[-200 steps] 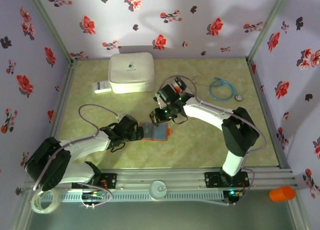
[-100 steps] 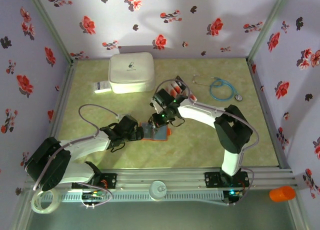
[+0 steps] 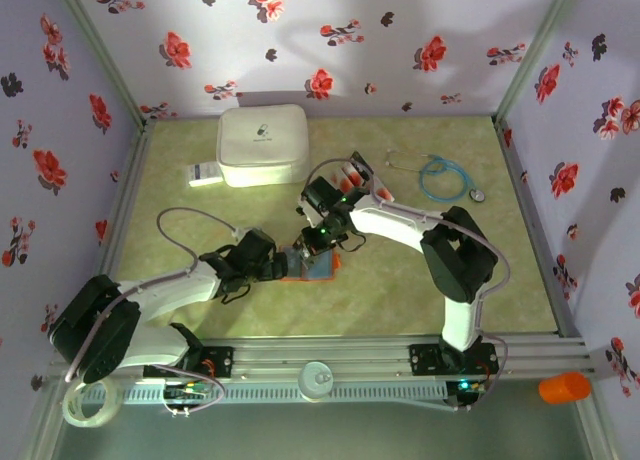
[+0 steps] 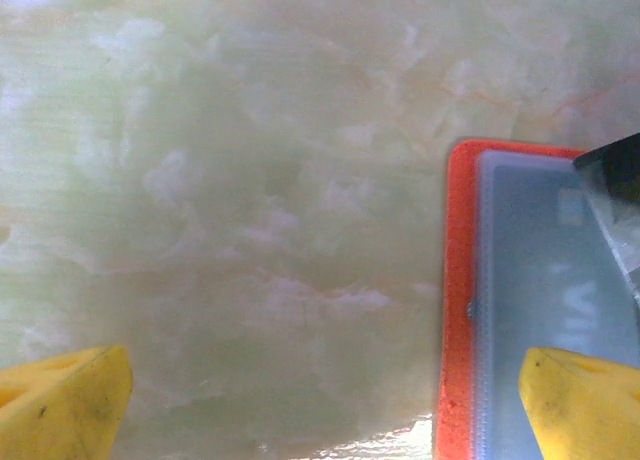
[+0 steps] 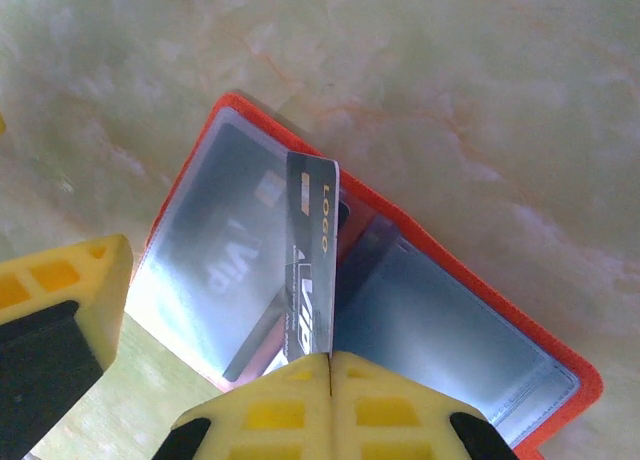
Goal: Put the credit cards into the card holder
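The card holder (image 3: 318, 266) lies open on the table, orange-red with bluish-grey sleeves (image 5: 450, 320). My right gripper (image 3: 312, 242) (image 5: 330, 365) is shut on a dark credit card (image 5: 312, 245), held on edge with its far end down at the holder's middle fold. Another card (image 5: 225, 270) sits inside the left sleeve. My left gripper (image 3: 284, 268) (image 4: 325, 405) stands open at the holder's left edge (image 4: 458, 280); one yellow finger (image 4: 580, 405) lies over the left sleeve, the other over bare table. Several loose credit cards (image 3: 366, 183) lie behind the right arm.
A big white rounded case (image 3: 263, 145) stands at the back left with a white barcode label (image 3: 205, 173) beside it. A blue stethoscope (image 3: 445, 177) lies at the back right. An orange cylinder (image 3: 565, 387) sits off the table at the front right.
My right gripper has moved forward and a little left with the card, down onto the open holder. The left gripper has stayed where it was.
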`<state>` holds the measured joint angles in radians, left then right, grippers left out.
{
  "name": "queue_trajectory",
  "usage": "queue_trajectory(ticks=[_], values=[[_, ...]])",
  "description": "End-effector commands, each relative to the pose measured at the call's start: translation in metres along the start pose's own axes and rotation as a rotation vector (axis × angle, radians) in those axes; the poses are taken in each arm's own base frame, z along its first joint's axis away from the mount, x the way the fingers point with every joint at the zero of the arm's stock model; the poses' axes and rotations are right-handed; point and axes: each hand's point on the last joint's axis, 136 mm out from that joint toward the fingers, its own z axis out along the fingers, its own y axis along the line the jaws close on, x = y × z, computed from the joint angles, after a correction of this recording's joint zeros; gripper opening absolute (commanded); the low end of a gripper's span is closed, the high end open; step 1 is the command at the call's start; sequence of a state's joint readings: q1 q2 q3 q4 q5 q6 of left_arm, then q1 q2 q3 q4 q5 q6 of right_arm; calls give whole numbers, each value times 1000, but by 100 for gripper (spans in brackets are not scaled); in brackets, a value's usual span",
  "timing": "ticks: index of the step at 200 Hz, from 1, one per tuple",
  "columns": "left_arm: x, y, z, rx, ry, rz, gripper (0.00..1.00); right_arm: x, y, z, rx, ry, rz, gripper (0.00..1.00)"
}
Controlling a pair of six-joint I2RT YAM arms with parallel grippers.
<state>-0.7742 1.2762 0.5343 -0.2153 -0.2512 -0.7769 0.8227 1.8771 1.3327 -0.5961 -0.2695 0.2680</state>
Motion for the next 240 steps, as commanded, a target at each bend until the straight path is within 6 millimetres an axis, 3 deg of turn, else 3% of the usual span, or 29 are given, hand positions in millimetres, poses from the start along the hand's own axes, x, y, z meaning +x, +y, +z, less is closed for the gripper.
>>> queue_trajectory(ticks=[1, 55, 148, 205, 240], values=[[-11, -8, -3, 0, -15, 29, 100, 12, -5, 7, 30, 58, -13, 0], [-10, -10, 4, -16, 3, 67, 100, 11, -5, 7, 32, 55, -8, 0], [6, 4, 16, -77, 54, 90, 100, 8, -1, 2, 16, 43, -2, 0], [11, 10, 17, -95, 65, 73, 100, -15, 14, -35, -56, -89, 38, 0], [14, 12, 16, -98, 65, 63, 100, -22, 14, -46, -113, -197, 146, 0]])
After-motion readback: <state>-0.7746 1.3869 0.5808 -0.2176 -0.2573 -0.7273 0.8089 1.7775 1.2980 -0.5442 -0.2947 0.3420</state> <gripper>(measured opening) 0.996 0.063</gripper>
